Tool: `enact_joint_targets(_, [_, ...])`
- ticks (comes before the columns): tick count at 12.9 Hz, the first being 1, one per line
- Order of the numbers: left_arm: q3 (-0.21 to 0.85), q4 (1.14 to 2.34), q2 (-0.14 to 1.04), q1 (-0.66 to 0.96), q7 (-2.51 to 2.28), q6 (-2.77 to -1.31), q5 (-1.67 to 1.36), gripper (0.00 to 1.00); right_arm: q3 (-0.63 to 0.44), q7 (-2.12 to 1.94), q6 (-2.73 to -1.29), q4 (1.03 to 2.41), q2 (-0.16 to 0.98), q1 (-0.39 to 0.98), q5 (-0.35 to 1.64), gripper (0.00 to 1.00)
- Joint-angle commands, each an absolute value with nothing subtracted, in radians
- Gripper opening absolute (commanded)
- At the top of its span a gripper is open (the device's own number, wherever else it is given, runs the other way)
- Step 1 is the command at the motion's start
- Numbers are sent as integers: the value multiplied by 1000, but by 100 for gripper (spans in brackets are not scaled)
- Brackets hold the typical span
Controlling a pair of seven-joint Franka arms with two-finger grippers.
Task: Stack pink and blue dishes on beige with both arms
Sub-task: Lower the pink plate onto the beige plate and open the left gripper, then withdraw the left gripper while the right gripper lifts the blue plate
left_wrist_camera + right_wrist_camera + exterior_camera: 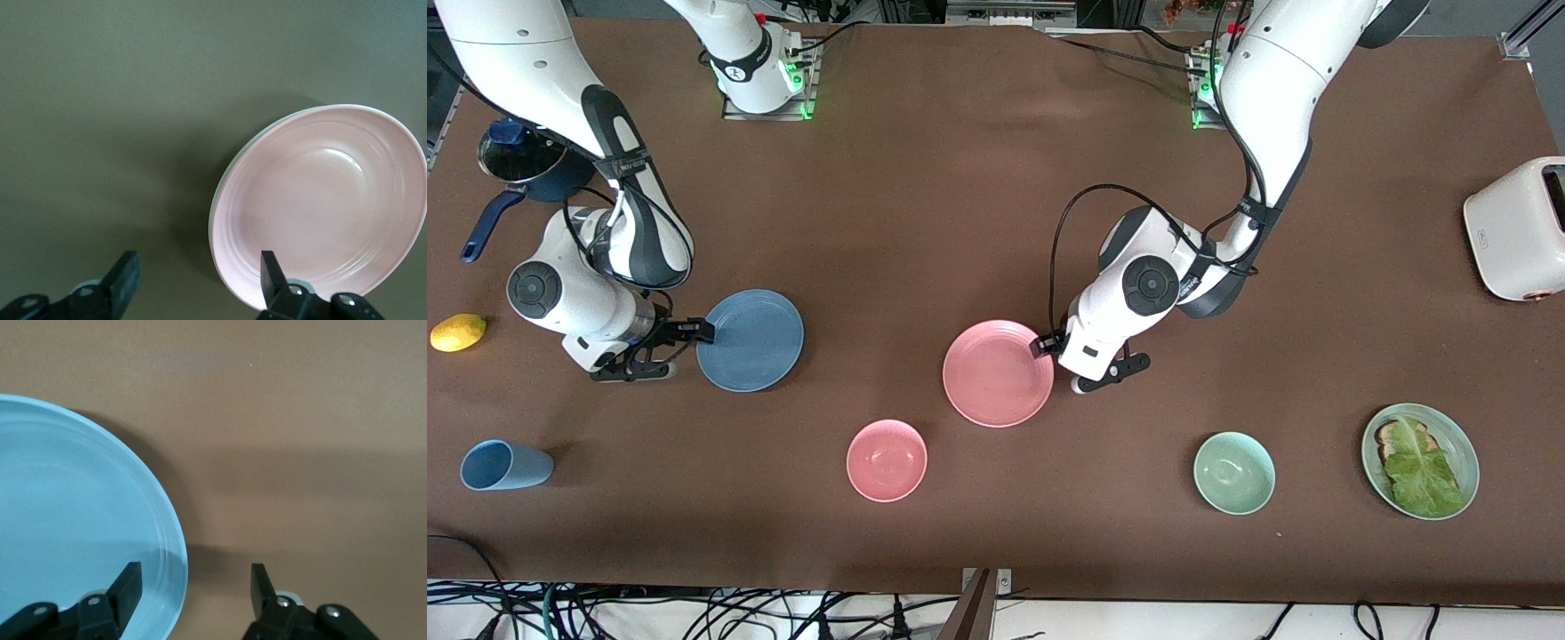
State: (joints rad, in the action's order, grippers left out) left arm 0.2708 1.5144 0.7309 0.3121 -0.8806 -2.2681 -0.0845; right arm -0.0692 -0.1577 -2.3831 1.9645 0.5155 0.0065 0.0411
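Note:
The blue plate (750,340) lies flat toward the right arm's end of the table. My right gripper (685,345) is open at its rim, with one finger (130,583) over the blue plate (73,513) and the other over bare table. The pink plate (998,373) lies near the table's middle. My left gripper (1054,356) is open astride its rim, one finger (270,273) over the pink plate (320,200), the other over the table. A thin pale edge (225,179) shows under the pink rim. No beige plate shows as such.
Nearer the camera stand a pink bowl (887,460), a pale green bowl (1234,473), a green plate with lettuce (1420,460) and a blue cup (505,465). A lemon (458,332), a dark blue pot (520,164) and a white toaster (1519,228) sit at the table's ends.

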Motion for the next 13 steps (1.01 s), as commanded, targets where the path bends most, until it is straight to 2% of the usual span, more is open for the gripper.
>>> enact_joint_targets(1, [265, 1503, 706, 289, -887, -2208, -61, 100, -61, -166, -2398, 1983, 509, 2, 61, 65])
enact_joint_targets(5, [267, 1516, 652, 213, -812, -2113, -60, 100, -57, -164, -2393, 1983, 511, 2, 61, 34])
enact_joint_targets(7, [268, 1520, 628, 163, -729, -2037, -60, 100, -57, -164, -2393, 1983, 511, 2, 61, 24])
enact_joint_targets(11, [270, 1620, 551, 45, -564, -2029, -61, 100, -55, -163, -2387, 1983, 511, 2, 61, 0])
enact_joint_targets(13, [270, 1678, 506, -33, -444, -2026, -61, 100, -52, -164, -2381, 1973, 505, 2, 60, 0])
